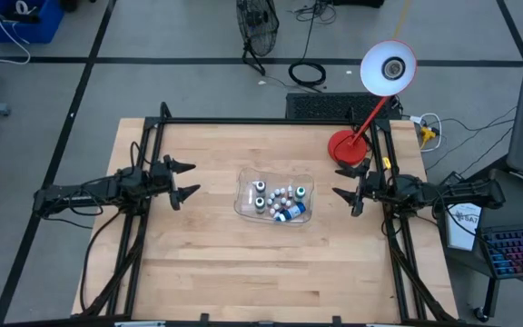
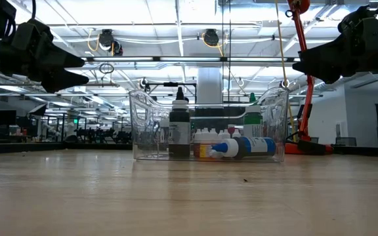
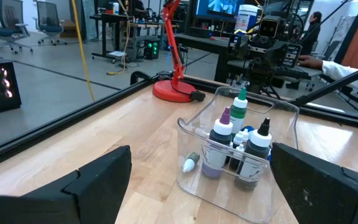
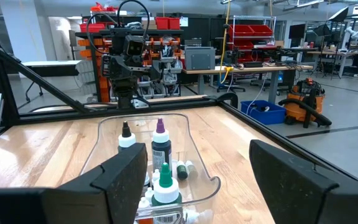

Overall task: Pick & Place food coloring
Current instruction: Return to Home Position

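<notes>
The food coloring bottles stand in a clear plastic tray (image 1: 243,203) at the table's middle. One has a black top (image 3: 260,144), one a purple top (image 3: 220,138) and one a green top (image 3: 239,108). A blue one (image 2: 245,147) lies on its side on the tray floor, beside some tiny white-capped bottles (image 2: 205,136). My left gripper (image 1: 187,179) is open and empty, above the table to the left of the tray. My right gripper (image 1: 341,200) is open and empty, above the table to the right of the tray. Both point at the tray.
A red desk lamp stands with its base (image 1: 345,145) on the table's far right corner, and its white shade (image 1: 388,67) is beyond the far edge. Black frame rails (image 1: 261,121) run along the far, left and right edges. Bare wood lies near the front edge.
</notes>
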`<state>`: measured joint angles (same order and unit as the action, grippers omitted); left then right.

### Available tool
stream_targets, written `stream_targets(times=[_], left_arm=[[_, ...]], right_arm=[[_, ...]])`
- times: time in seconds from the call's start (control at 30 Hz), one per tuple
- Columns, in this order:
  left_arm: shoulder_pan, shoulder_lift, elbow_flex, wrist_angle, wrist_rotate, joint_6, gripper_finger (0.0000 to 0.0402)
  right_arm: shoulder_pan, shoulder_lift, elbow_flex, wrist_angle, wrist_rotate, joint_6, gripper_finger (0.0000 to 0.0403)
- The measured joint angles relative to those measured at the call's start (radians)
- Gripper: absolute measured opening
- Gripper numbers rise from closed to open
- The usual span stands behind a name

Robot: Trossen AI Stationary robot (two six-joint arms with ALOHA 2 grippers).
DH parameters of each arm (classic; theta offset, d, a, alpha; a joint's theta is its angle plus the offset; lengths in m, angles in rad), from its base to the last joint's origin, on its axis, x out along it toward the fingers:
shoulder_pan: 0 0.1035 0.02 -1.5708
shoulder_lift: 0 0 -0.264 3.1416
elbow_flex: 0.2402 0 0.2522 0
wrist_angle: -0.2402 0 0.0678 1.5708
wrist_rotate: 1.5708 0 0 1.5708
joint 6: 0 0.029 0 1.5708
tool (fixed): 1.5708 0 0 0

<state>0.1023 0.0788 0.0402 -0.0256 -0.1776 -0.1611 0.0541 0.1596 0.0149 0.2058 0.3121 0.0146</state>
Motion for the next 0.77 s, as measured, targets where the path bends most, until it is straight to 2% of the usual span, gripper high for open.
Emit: stream_targets(times=[0.77], left_arm=[[0.0,0.0,0.0,0.0,0.0,0.0,0.0379]], right_arm=[[0.0,0.0,0.0,0.0,0.0,0.0,0.0271]])
